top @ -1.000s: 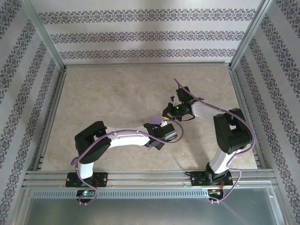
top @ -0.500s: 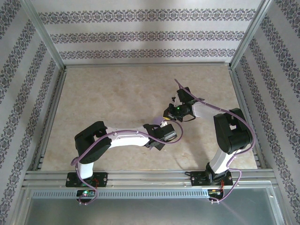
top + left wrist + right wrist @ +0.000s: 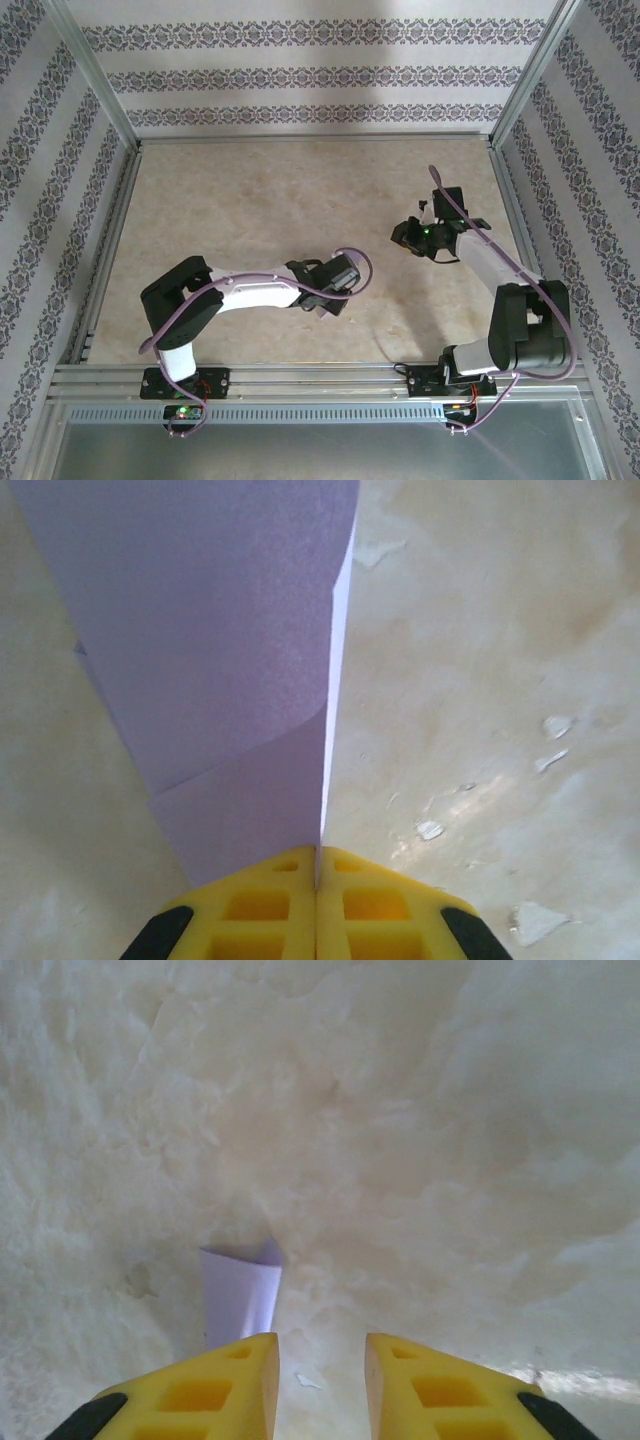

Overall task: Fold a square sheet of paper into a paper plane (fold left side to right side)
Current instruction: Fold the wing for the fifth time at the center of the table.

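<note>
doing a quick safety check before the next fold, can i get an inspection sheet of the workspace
surface: beige marbled tabletop, flat.
job's things: lavender paper, folded into overlapping layers, one edge clamped, the rest reaching out over the tabletop.
clutter: small white flecks on the tabletop; nothing else seen.
grippers: left gripper shut on the paper; right gripper open, nothing between its fingers.
cables: purple cables run along both arms, looping loose near the wrists.
surroundings: patterned walls on three sides, metal frame posts.
</note>
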